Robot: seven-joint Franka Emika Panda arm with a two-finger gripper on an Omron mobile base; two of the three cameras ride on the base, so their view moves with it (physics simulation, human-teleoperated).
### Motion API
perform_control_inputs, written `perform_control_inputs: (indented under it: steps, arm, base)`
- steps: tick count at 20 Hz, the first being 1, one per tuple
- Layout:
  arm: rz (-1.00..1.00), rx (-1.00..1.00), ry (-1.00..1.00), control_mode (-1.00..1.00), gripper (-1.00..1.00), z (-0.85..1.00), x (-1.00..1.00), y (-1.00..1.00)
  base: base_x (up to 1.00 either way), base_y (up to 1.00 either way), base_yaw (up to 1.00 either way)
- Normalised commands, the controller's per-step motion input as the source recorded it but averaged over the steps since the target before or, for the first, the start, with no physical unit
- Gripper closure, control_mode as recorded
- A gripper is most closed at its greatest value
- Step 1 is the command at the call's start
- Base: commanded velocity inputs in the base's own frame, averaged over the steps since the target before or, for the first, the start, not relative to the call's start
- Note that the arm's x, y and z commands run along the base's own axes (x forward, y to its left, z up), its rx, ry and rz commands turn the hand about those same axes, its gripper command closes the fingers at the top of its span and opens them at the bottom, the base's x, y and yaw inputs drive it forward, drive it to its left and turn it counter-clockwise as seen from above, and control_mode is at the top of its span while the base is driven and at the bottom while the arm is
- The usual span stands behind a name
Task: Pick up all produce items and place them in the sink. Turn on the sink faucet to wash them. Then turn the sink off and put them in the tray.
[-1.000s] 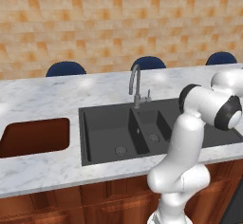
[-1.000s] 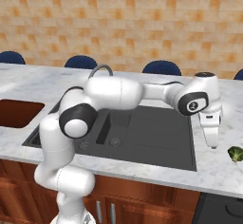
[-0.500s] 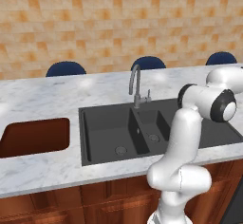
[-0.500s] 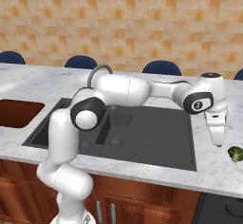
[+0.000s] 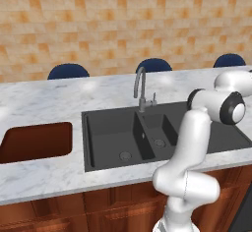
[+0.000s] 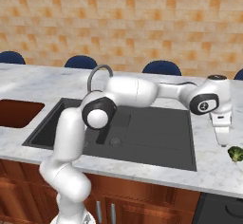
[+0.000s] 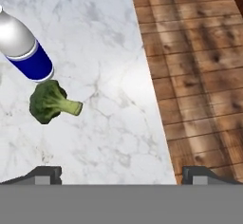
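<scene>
Approaching the first pick: our fingers (image 6: 223, 142) stand wide and empty above the white marble table (image 6: 209, 171), near the small green lumpy broccoli (image 7: 51, 101) lying beside a blue-and-white can (image 7: 23, 47). Next we judge: centre over it, descend, close.

The small lumpy broccoli piece (image 7: 50, 102) is dark green with a paler yellow-green stalk. It lies on the white marble bench (image 7: 95, 38), veined in grey. Beside it, the cylindrical can (image 7: 23, 47) is silver above and deep blue below. The plank floor (image 7: 199, 66) is warm brown wood grain. The double-basin sink (image 5: 147, 132) is dark charcoal, the gooseneck faucet (image 5: 140, 86) grey metal, and the shallow rectangular tray (image 5: 34, 141) reddish-brown. The tiled wall (image 5: 123, 19) is mottled orange and tan brick pattern.
</scene>
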Motion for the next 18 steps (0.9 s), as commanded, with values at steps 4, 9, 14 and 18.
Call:
perform_control_inputs:
  steps: [4,9,14,18]
  arm:
    - [0.0,0.0,0.0,-1.0,-1.0,-0.2,0.21,-0.12]
    - [0.0,0.0,0.0,-1.0,-1.0,-0.22,0.23,-0.11]
    - [0.0,0.0,0.0,-1.0,-1.0,-0.25,0.17,-0.15]
    - [0.0,0.0,0.0,-1.0,-1.0,-0.23,0.15,-0.19]
  base:
    - [0.0,0.0,0.0]
    - [0.0,0.0,0.0]
    - [0.0,0.0,0.0]
    - [0.0,0.0,0.0]
